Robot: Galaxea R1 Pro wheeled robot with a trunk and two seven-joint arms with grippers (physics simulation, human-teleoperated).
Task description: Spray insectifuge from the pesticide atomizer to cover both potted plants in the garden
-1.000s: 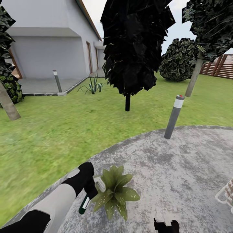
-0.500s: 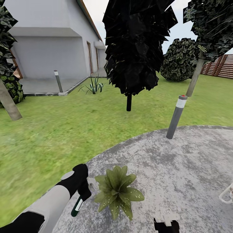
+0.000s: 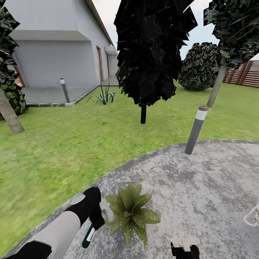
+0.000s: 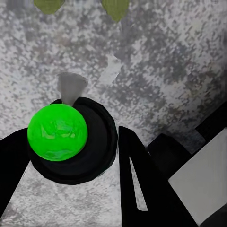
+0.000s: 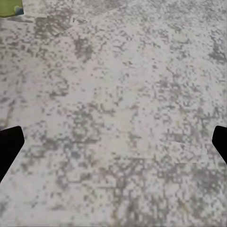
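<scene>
On the far left of my head view the house wall (image 3: 54, 61) and a grey bollard lamp (image 3: 64, 90) stand where they stood half a second ago, so the camera has not shifted. Low on the left, my left hand (image 3: 94, 216) has slid a little down and toward the plant since then; it is clenched around the pesticide atomizer (image 3: 88, 235), whose dark green body with its white band hangs tilted below the black fingers, above the edge of the grey patio (image 3: 201, 187). In the left wrist view I look down the bottle's bright green end (image 4: 57, 132) set in a dark ring, black fingers (image 4: 142, 184) on either side of it, with paving and two leaf tips beyond. Just right of that hand sits the potted plant (image 3: 130, 212), its speckled pointed leaves close to the fingers but not touching that I can tell; it has not moved. Further right, the dark tree (image 3: 151, 54) and the nearer bollard lamp (image 3: 196, 129) are unchanged. At the bottom edge my right hand (image 3: 184, 250) peeks in; the right wrist view shows its fingertips (image 5: 9, 144) wide apart over bare paving, released.
</scene>
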